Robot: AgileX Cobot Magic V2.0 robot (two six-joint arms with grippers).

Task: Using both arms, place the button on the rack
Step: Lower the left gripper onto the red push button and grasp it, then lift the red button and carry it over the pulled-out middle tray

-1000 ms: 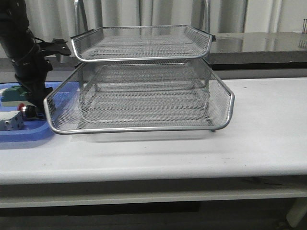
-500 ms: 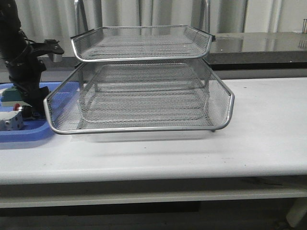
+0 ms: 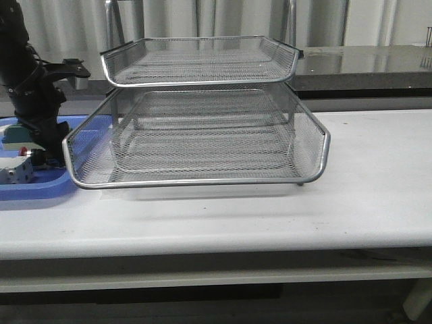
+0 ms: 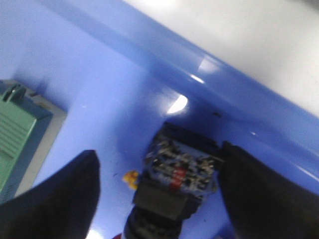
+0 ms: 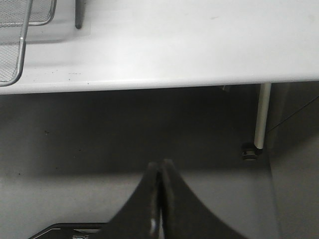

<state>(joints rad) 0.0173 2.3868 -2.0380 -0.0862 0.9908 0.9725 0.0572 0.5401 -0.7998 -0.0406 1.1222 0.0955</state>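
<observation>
Blue glossy plastic tray (image 4: 149, 74) lies at the table's left end, just beside the rack (image 3: 202, 115). The rack is silver wire mesh on a metal frame, its lower tray drawn forward. The button (image 4: 179, 172) lies in the blue tray: blue end block with small metal terminals, black body, red cap (image 3: 25, 150) just visible in the front view. Left gripper (image 4: 159, 199) is spread wide, its black wedge fingers (image 4: 55, 199) either side of the button, not touching it. A green ribbed block (image 4: 17, 134) sits near; a white boxy part (image 3: 15, 173) lies beside it. The left arm (image 3: 27, 74) partly hides the tray. Right gripper (image 5: 159, 199) hangs pressed closed, empty, above and out past the white table (image 5: 164, 45) edge.
</observation>
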